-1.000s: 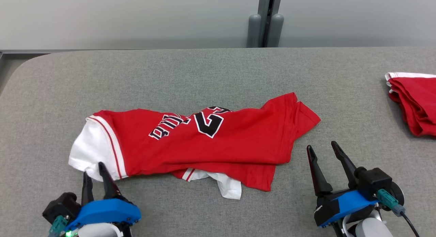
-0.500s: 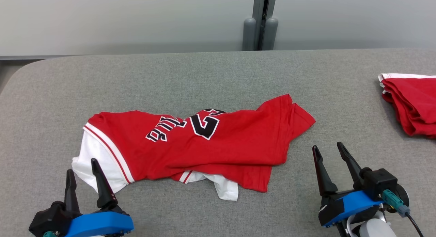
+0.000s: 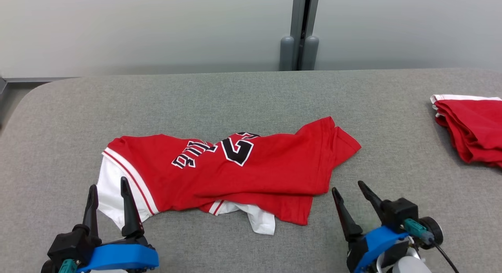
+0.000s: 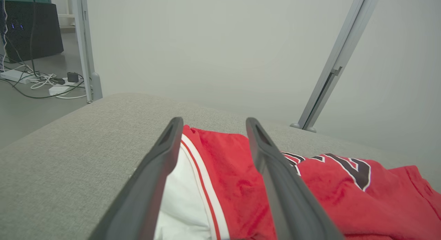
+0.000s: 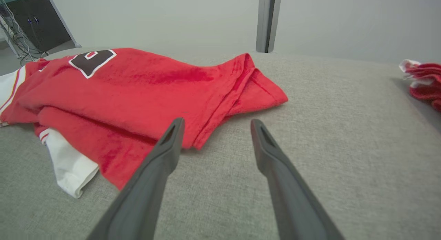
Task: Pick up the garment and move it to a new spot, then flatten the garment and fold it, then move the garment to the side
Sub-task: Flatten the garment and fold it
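Poised with left end effector (image 3: 109,183) released at the rumpled garment's (image 3: 243,167) 8 o'clock corner, right end effector (image 3: 347,186) released at 4 o'clock, seemingly for spreading it flat.

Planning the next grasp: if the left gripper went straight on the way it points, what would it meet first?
Likely the pale panel behind the table, as the left gripper points about level; its height above the jersey is unclear.

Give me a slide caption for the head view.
Left claw and right claw, both open, near a crumpled red jersey on a grey table.
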